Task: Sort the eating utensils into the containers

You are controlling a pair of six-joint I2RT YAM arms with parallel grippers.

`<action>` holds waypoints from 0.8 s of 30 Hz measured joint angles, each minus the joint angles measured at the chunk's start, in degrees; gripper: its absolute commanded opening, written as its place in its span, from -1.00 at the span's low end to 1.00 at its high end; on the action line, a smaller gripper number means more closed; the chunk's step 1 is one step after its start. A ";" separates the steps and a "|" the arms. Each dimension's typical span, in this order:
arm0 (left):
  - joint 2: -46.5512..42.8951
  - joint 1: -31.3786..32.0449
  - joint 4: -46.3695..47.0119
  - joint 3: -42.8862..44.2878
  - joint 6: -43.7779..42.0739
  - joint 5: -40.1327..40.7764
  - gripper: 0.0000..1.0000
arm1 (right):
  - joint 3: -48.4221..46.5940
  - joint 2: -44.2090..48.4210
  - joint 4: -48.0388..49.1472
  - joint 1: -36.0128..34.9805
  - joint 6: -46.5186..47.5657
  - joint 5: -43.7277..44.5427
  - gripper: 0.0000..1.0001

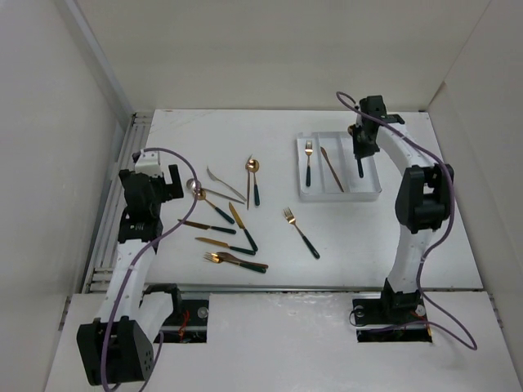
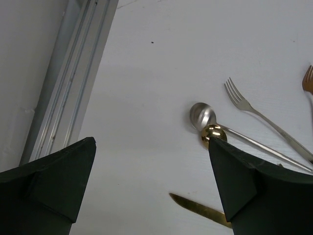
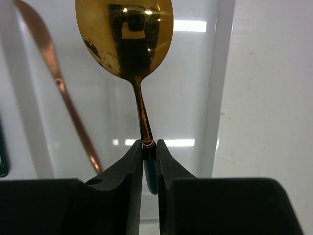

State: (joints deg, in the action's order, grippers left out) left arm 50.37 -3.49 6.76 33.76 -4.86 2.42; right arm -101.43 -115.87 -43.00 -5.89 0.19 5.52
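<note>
The white tray (image 1: 304,193) with three long compartments lies at the back right. A green-handled fork (image 1: 309,162) lies in its left compartment, a copper knife (image 1: 331,168) in the middle one. My right gripper (image 1: 359,152) is shut on a gold spoon (image 3: 125,34) with a dark green handle, held over the right compartment (image 3: 181,98). Several loose utensils (image 1: 233,220) lie left of centre. My left gripper (image 2: 151,191) is open above the table, near a silver spoon (image 2: 201,115), a silver fork (image 2: 239,100) and a gold knife (image 2: 195,208).
A metal rail (image 1: 110,220) runs along the table's left edge, also in the left wrist view (image 2: 68,98). White walls enclose the table. A lone green-handled fork (image 1: 301,232) lies in front of the tray.
</note>
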 measured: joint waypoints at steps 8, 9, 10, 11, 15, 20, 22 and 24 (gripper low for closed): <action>4.00 0.00 -2.32 1.53 -1.62 -2.93 1.00 | -0.33 -6.73 0.11 2.14 0.74 -1.03 -0.76; 4.28 0.00 -2.38 1.60 -1.77 -3.26 1.00 | -0.33 -6.91 0.20 2.10 0.90 -1.22 -0.63; 4.44 0.00 -2.40 1.66 -1.90 -3.54 1.00 | -0.33 -7.08 0.28 2.08 0.96 -1.22 -0.47; 4.57 0.00 -2.43 1.66 -2.12 -3.82 1.00 | -0.33 -7.19 0.28 2.08 1.07 -1.22 -0.25; 4.70 0.00 -3.30 2.01 -4.87 -5.60 1.00 | -0.39 -7.15 0.22 1.92 1.33 -0.37 -0.09; 5.70 0.00 -7.96 5.27 -14.88 -8.57 1.00 | 0.94 -2.58 0.20 -0.31 1.31 5.57 -0.02; 6.69 0.00 -10.40 7.78 -16.79 -9.16 1.00 | 3.39 2.84 0.66 -2.95 1.33 7.37 -0.02; 7.89 0.00 -12.68 10.71 -17.00 -9.55 1.00 | 7.08 9.27 1.51 -6.58 1.18 7.82 -0.02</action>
State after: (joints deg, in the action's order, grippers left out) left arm 58.26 -3.49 -5.91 44.47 -21.87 -7.14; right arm -94.35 -106.61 -41.50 -12.47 1.37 13.34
